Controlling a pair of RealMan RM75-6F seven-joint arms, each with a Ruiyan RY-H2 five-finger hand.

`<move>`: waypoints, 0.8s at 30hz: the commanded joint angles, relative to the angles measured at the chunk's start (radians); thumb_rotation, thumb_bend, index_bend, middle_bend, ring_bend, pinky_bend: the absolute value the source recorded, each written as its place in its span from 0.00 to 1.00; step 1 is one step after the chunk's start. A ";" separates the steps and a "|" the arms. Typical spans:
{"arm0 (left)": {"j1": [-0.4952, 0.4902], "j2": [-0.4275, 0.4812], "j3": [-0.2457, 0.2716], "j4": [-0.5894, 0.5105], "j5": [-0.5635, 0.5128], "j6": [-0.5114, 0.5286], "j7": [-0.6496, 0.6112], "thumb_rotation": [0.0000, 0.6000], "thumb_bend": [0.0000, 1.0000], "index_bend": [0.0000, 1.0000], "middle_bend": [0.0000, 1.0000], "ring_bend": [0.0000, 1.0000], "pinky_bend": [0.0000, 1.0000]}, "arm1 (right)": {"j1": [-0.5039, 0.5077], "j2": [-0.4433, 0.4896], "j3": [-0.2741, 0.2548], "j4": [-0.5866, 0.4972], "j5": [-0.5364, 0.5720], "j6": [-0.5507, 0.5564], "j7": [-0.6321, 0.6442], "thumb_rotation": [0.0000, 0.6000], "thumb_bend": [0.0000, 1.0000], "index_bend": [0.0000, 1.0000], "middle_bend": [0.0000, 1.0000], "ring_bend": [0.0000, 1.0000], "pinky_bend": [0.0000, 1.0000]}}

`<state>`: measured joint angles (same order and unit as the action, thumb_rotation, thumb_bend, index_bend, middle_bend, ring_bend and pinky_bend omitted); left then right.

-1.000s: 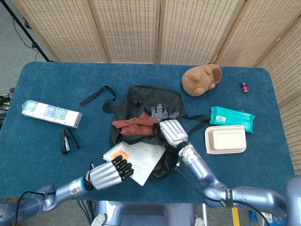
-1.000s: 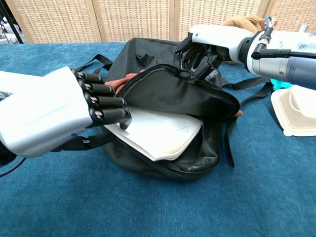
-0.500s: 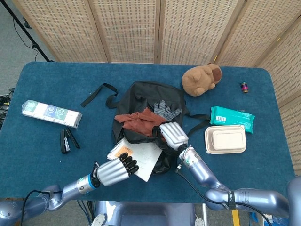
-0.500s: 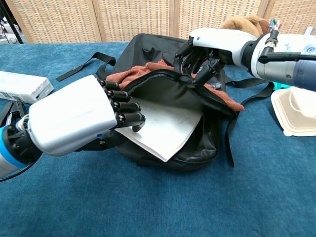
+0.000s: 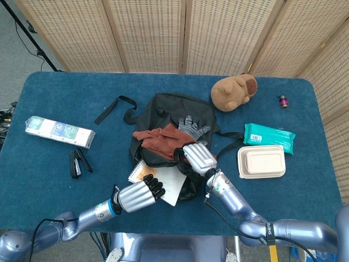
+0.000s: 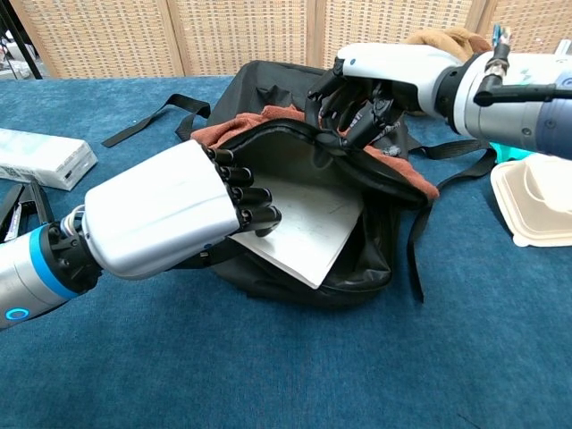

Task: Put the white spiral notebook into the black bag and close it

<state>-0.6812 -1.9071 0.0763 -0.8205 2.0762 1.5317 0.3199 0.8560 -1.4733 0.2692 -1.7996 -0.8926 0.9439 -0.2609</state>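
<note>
Notebook: white spiral notebook (image 6: 304, 228) lay about halfway inside the mouth of the black bag (image 5: 163, 112), near corner jutting out toward the robot; pushed deeper than a second before, less page left showing in both views.
Left hand: left hand (image 6: 170, 214) curled on the notebook's near edge, dark fingertips (image 6: 259, 210) pressing the page (pinching or merely pushing, could not be told); moved in toward the opening along with the sheet.
Right hand: right hand (image 6: 375, 76) clamped on the bag's upper lip, lifting it so the mouth gaped; kept in much the same place throughout.
Meaning for the task: judged mid-insertion, with the rest of the notebook to go in and the closing not yet begun.
Inside the bag: rust-red cloth (image 5: 158, 141) and a grey knit glove (image 5: 191, 126) bunched at the rim, likely to crowd the closure.
Writing: orange patch on the notebook's cover (image 5: 146, 173), text too small to read; printed panels on the white box (image 5: 59, 131) and the teal wipes pack (image 5: 268, 136) likewise illegible; no brand made out anywhere.
</note>
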 commanded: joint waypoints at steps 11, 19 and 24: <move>-0.039 -0.042 -0.016 0.017 -0.063 -0.072 0.009 1.00 0.49 0.79 0.72 0.59 0.63 | 0.007 0.024 -0.002 -0.029 0.016 0.002 0.006 1.00 0.55 0.64 0.65 0.36 0.26; -0.064 -0.064 -0.033 0.035 -0.106 -0.118 0.019 1.00 0.49 0.79 0.72 0.59 0.63 | 0.006 0.043 -0.008 -0.049 0.010 -0.002 0.016 1.00 0.55 0.64 0.66 0.36 0.26; -0.078 -0.079 -0.038 0.053 -0.127 -0.142 0.022 1.00 0.49 0.79 0.72 0.59 0.63 | 0.004 0.055 -0.011 -0.058 0.003 0.001 0.021 1.00 0.55 0.64 0.66 0.36 0.26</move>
<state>-0.7560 -1.9828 0.0391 -0.7727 1.9537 1.3950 0.3401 0.8601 -1.4189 0.2580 -1.8572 -0.8888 0.9445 -0.2403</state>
